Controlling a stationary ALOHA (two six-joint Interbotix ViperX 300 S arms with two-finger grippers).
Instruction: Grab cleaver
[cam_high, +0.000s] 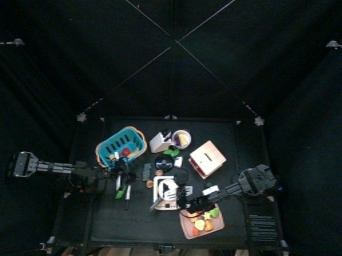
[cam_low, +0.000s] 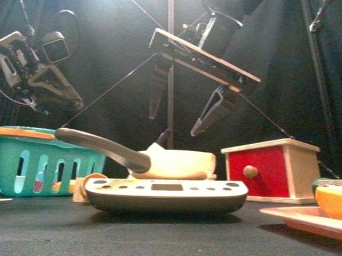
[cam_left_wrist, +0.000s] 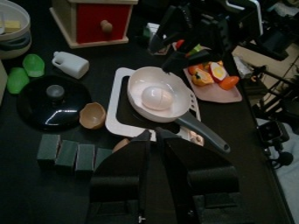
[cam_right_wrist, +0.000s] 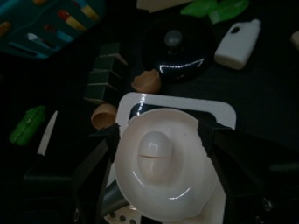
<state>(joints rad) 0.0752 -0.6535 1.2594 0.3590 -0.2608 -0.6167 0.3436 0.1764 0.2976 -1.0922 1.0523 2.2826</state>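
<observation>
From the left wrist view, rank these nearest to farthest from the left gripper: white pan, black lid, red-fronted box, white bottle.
Measured from the left gripper:
1. White pan, right ahead of the jaws, on the toy stove.
2. Black lid, off to one side of the pan.
3. White bottle, beyond the lid.
4. Red-fronted box, farthest, at the far edge.

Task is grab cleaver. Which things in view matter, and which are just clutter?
Job: pale blade, probably the cleaver; right gripper, open over the white pan.
Lying about: white pan, red box, teal basket, black lid, white bottle, fruit plate.
</observation>
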